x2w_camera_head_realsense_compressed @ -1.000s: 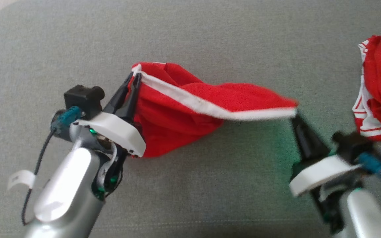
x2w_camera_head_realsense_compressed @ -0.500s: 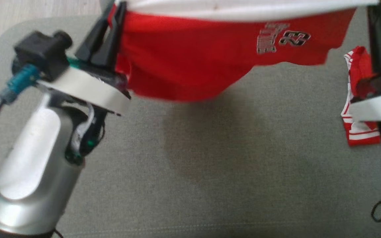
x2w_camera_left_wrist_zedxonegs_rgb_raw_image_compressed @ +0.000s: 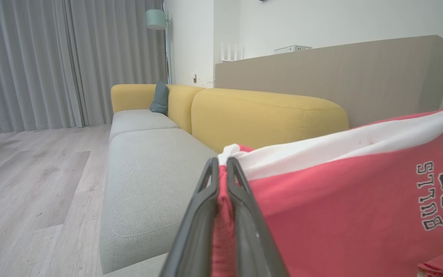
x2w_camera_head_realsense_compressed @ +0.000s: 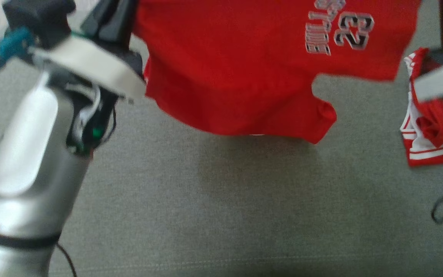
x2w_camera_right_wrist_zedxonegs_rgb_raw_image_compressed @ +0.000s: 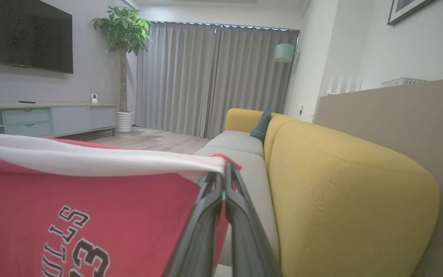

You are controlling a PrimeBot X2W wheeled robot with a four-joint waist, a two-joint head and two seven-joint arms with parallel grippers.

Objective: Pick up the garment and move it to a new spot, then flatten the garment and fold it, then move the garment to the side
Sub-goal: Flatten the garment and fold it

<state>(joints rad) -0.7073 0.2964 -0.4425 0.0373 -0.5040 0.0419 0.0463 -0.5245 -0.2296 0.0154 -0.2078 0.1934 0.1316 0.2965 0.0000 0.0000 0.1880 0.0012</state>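
Red shorts [x2w_camera_head_realsense_compressed: 229, 77] are hanging limp and light between my jaws.
My left gripper [x2w_camera_left_wrist_zedxonegs_rgb_raw_image_compressed: 222, 165] and right gripper [x2w_camera_right_wrist_zedxonegs_rgb_raw_image_compressed: 223, 174] are pinching the side stripe's ends, the firmest hold.

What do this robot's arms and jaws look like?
Smooth silver forearms, each ending in a white collar and two long, dark grey, tapering jaws. The left wrist carries a black camera block with a teal plug and black cable; a green light glows inside.

Behind the dark-fingered left end effector [x2w_camera_left_wrist_zedxonegs_rgb_raw_image_compressed: 222, 165], a white flange [x2w_camera_head_realsense_compressed: 87, 65], a teal connector [x2w_camera_head_realsense_compressed: 12, 40] and a silver forearm [x2w_camera_head_realsense_compressed: 25, 154] are seen.
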